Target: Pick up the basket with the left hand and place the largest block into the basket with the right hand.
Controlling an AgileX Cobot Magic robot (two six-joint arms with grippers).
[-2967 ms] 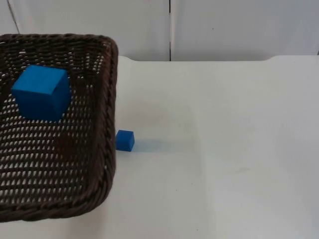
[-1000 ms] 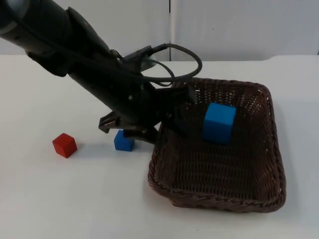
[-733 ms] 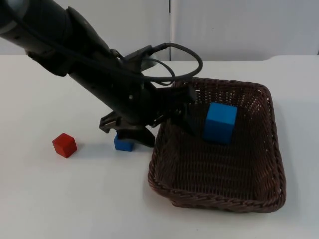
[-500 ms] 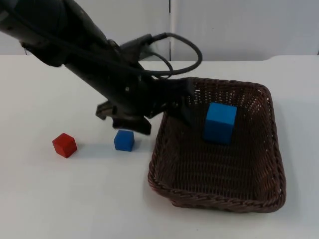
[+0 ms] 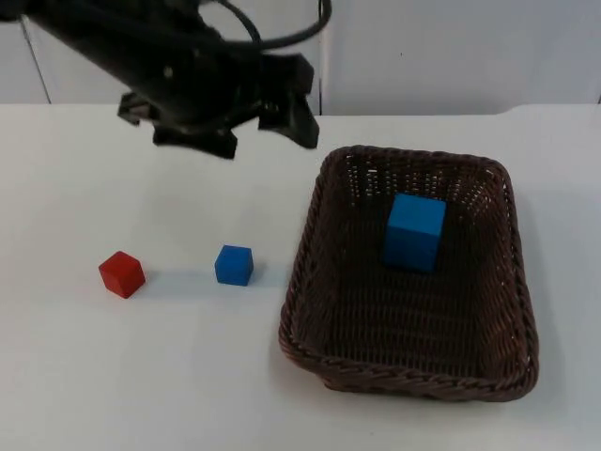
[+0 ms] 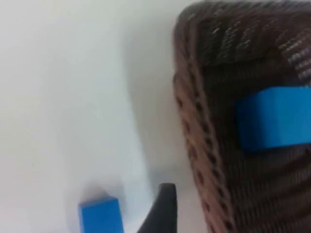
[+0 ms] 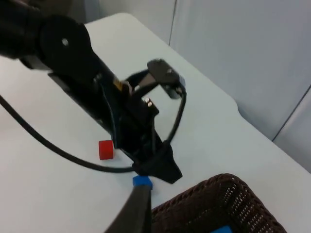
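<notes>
The brown wicker basket point(image 5: 299, 282) stands on the table at the right, its rim point(image 6: 187, 121) also seen from the left wrist. Inside it sits the large blue block point(image 5: 413, 231) point(image 6: 272, 124). My left gripper point(image 5: 265, 139) point(image 7: 156, 167) hangs open and empty above the table, beyond the basket's far left corner and apart from it. One left fingertip point(image 6: 164, 208) shows near the small blue block point(image 6: 99, 216). My right arm waits high over the table, and its fingertip point(image 7: 137, 208) holds nothing.
A small blue block point(image 5: 234, 265) point(image 7: 142, 182) lies just left of the basket. A red block point(image 5: 122, 274) point(image 7: 105, 149) lies further left. White table top stretches along the front and left, and the grey partition wall stands behind.
My left gripper has let go of the basket's left rim and drawn back up toward the far left. The basket rests on the table with the large block in it.
</notes>
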